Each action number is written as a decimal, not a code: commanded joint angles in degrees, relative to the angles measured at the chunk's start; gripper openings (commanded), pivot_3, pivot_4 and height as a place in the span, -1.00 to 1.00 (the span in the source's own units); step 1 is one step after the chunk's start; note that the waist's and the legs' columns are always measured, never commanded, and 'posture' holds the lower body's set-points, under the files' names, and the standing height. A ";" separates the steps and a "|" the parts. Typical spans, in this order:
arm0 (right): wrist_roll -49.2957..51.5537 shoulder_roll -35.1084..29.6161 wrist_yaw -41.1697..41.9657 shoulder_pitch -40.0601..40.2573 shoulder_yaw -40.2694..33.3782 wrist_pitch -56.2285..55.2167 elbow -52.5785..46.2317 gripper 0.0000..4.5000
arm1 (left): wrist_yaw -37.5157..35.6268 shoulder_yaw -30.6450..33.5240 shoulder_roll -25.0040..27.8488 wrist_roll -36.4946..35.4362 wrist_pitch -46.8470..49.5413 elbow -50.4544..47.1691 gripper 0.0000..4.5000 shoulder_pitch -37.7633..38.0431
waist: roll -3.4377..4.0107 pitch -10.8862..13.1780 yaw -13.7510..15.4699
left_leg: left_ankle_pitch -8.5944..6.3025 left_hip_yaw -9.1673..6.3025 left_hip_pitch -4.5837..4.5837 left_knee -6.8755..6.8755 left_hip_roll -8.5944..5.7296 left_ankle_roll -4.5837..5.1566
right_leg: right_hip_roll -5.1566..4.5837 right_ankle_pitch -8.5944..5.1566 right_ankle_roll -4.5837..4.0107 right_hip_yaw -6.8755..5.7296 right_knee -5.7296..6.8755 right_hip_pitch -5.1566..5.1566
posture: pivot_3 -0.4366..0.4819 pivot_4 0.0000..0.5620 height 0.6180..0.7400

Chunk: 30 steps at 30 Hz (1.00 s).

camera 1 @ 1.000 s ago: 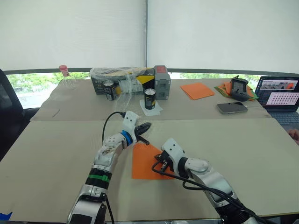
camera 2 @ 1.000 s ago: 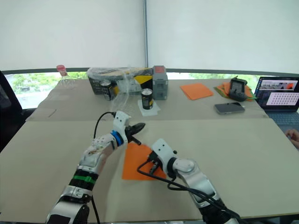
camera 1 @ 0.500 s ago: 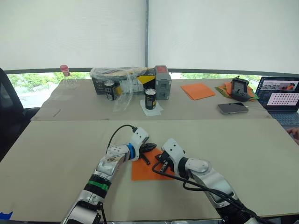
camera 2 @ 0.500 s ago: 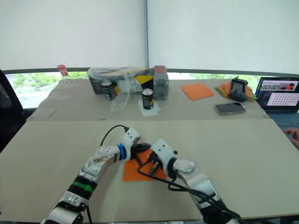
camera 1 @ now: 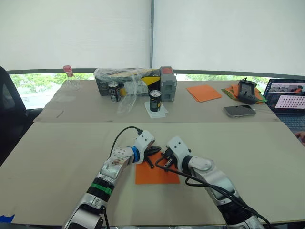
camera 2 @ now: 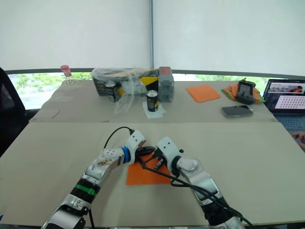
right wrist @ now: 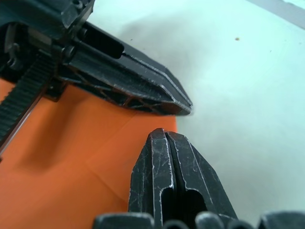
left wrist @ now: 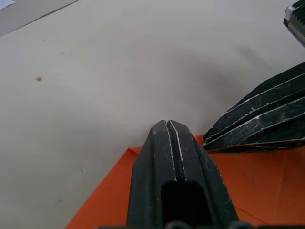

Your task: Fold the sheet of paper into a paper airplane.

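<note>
sheet of paper (camera 1: 157, 174) flat, far end tapering away from robot

Soft daylight comes through the white window blinds (camera 1: 95, 33) and makes the scene bright and even. Shadows on the table (camera 1: 57, 157) are weak, and the wrist views are slightly blurred up close.

The far edge of the bright-orange sheet of paper (camera 1: 155, 174) is covered by the two black-fingered grippers meeting over it, so its fold shape there can't be read. The open laptop (camera 1: 289, 98) is cut off by the right edge of the frame (screen content too small to read). Labels on the two dark drink cans (camera 1: 155, 100) are illegible too.
</note>
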 commanded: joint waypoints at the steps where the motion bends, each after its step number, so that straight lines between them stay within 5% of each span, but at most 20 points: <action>1: -1.48 0.35 -1.49 -0.67 -0.23 -1.03 4.25 -0.99 | 0.53 -0.63 0.55 1.66 1.38 1.88 -1.00 0.54 | 0.00 0.00 0.00 | 0.00 0.00 0.00 0.00 0.00 0.00 | 0.00 0.01 -0.01 0.00 0.00 0.01 | -0.05 -0.47 0.99; 13: -0.74 -0.01 -0.39 1.42 0.45 -0.25 5.51 -0.99 | 0.13 -0.92 0.37 2.00 1.53 1.61 -1.00 0.85 | 0.01 -0.01 0.03 | -0.01 0.00 0.01 -0.01 0.01 0.01 | 0.00 0.01 -0.01 -0.01 -0.03 0.01 | -0.05 -0.47 0.99; 30: 0.11 -9.76 2.13 14.82 -1.10 3.19 -3.58 -0.99 | -0.01 -1.70 0.38 2.38 1.54 3.25 -1.00 -0.46 | -0.01 -0.04 0.69 | -0.17 -0.07 0.04 0.00 -0.16 0.25 | -0.22 -0.10 0.17 -0.14 -0.32 0.07 | -0.05 -0.47 0.99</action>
